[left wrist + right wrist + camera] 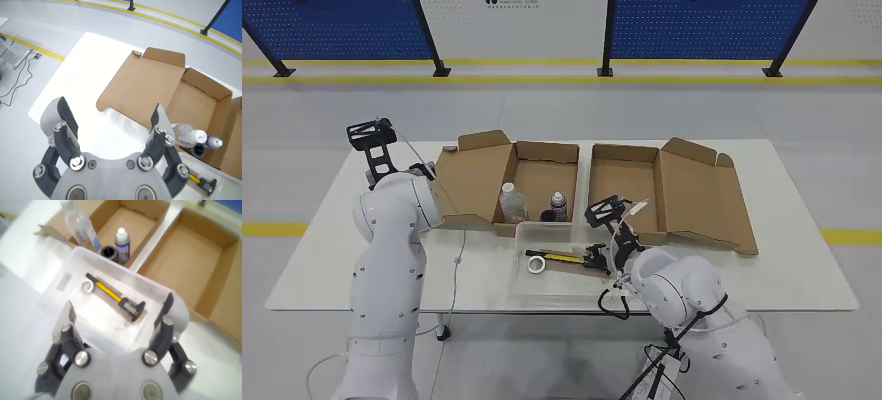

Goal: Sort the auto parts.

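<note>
Right now the right end effector hangs over the near end of the bin, its jaws spread wide and gripping nothing. Just ahead of its fingertips, inside the bin, lies the caliper, display end nearest the end effector. Just beside the caliper's far end sits a ring, possibly a roll of tape, though the view is too soft to be sure. Beyond the bin, farther from this end effector, stand two boxes side by side on the counter. The left box holds a bottle, a can and a dark tube, clustered in the corner nearest the bin. The right box lies ahead and to the right. The left end effector is also open, above the counter beside the left box's flap, well apart from the bin.
</note>
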`<state>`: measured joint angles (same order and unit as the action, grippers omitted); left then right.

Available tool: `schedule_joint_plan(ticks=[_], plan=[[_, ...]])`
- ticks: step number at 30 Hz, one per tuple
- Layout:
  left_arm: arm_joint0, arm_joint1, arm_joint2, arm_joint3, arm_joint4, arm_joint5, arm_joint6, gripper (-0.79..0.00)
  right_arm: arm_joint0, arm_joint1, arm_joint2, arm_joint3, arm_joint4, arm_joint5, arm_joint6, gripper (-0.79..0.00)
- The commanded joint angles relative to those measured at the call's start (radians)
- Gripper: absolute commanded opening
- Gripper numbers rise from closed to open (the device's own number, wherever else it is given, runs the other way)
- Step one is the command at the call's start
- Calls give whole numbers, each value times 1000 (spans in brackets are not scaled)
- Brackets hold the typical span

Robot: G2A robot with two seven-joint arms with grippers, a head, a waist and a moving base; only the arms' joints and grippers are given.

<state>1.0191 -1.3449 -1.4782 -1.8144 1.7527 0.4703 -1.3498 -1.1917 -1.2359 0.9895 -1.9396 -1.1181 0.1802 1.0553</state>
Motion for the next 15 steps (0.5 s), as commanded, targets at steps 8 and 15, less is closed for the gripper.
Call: schedule_joint_plan(ticks=[8,15], plan=[[0,0,0,0,0,0,0,0,100,-33,-113,136,-60,77,78,0],[0,0,0,0,0,0,0,0,150,-69,-189,229,-63,154,70,0]])
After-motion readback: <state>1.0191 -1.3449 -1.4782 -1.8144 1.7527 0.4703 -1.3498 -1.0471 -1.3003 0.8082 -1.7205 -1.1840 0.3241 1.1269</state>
